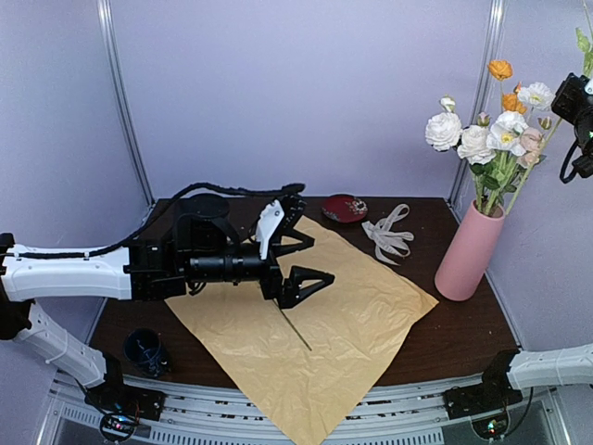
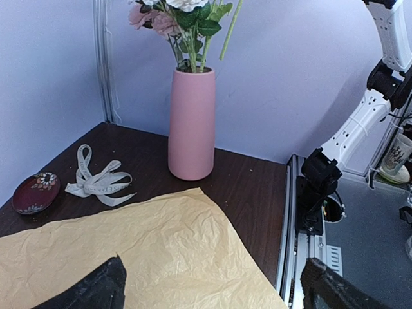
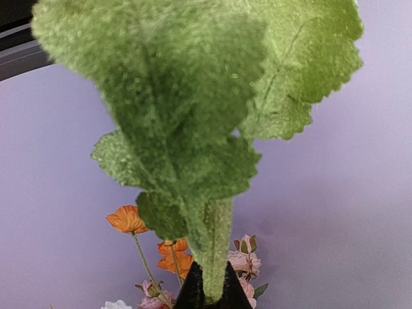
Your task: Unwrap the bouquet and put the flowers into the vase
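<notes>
The pink vase [image 1: 468,255] [image 2: 191,122] stands at the table's right back with the flowers [image 1: 491,134] [image 2: 183,16] in it, white, pink and orange. High above it my right gripper [image 1: 572,100] [image 3: 211,293] is shut on a fuzzy green leafy stem [image 3: 215,238] that slants down toward the vase mouth. The bouquet's tan crinkly paper [image 1: 306,324] [image 2: 161,244] lies spread flat on the table, with nothing wrapped in it. My left gripper [image 1: 315,260] [image 2: 212,290] hovers over the paper, open and holding nothing.
A loose cream ribbon [image 1: 389,232] [image 2: 96,183] lies behind the paper, next to a dark red round dish [image 1: 345,208] [image 2: 35,192]. A small dark blue cup [image 1: 145,350] sits at the front left. A thin dark line [image 1: 296,332] crosses the paper. Purple walls close in behind and on both sides.
</notes>
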You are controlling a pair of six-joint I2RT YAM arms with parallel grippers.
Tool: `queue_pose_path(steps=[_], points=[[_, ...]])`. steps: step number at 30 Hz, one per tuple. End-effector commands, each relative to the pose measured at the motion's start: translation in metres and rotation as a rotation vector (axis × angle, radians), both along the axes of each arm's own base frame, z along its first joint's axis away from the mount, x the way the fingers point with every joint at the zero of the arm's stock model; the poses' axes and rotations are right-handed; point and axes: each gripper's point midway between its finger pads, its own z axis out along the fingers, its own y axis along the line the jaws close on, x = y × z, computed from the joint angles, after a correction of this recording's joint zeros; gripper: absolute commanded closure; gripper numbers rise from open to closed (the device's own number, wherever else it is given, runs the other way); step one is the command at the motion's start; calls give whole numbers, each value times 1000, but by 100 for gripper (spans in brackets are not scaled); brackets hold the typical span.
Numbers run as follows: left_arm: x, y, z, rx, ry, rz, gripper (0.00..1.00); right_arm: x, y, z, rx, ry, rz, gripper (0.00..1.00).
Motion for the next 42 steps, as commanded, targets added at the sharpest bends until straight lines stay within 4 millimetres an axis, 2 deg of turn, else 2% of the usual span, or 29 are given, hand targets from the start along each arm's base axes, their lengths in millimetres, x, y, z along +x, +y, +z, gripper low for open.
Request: queue_pose_path(steps=[1, 8, 16, 20, 24, 29, 34, 37, 42], points=[[-1, -4, 11, -54, -5, -10, 2, -6, 5, 16, 10, -54, 91, 100], [-1, -3, 8, -52, 0, -8, 2, -17, -11, 17, -3, -45, 6, 100], [-2, -8, 8, -53, 17, -21, 2, 15, 7, 21, -51, -42, -20, 100], [-2, -6, 6, -51, 20, -17, 2, 28, 2, 25, -36, -87, -27, 100], [-1, -4, 4, -48, 22, -10, 2, 28, -6, 26, -9, -136, -35, 100], [-1, -6, 1, -42, 27, -14, 2, 31, -13, 14, 6, -154, -48, 100], [-2, -10, 0, -42, 42, -22, 2, 22, -23, 1, 33, -183, -62, 100], [-2, -11, -2, -42, 53, -28, 2, 19, -26, -11, 49, -187, -63, 100], [-3, -12, -2, -46, 62, -32, 2, 26, -24, -34, 69, -167, -42, 100]])
